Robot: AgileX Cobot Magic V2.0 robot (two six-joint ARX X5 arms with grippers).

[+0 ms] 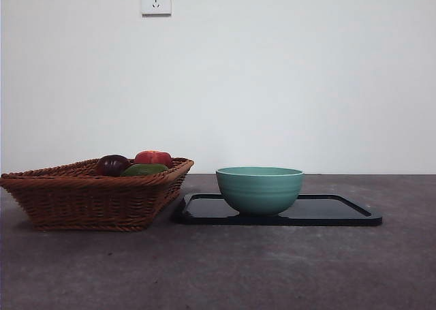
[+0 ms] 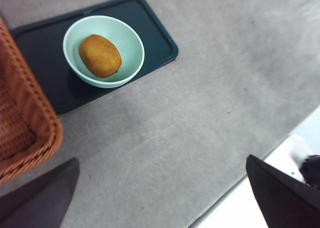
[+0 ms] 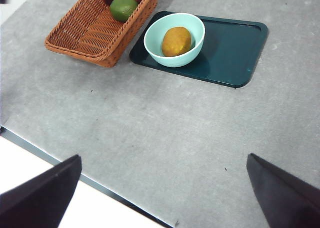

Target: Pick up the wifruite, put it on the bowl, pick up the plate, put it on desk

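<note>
Mint-green and ribbed, the large ceramic bowl [image 3: 174, 39] sits toward one end of a flat dark rectangular tray [image 3: 230, 46], and the small orange-brown wifruite [image 3: 176, 41] already lies inside it, so the first half of the task looks done. What the task calls the plate is apparently this tray, which rests on the dark grey matte table [image 3: 150, 123] just beside a brown woven wicker basket [image 3: 95, 30] holding a dark purple fruit [image 1: 112, 164], a red fruit [image 1: 154, 157] and a green fruit [image 3: 123, 8]. Both arms hang high and well back from the things: the left end effector [image 2: 165, 193] and the right end effector [image 3: 165, 193] each show their jaws spread wide with nothing between them. The main risk from here is the lift itself. The tray is thin and lies flat on the table, so a jaw may fail to get under its low rim and slip off. With the bowl loading one end, a grip at the free end would likely tilt the tray, letting the bowl slide or the wifruite roll out. The basket crowds the bowl end, so an approach there could knock the wicker.
</note>
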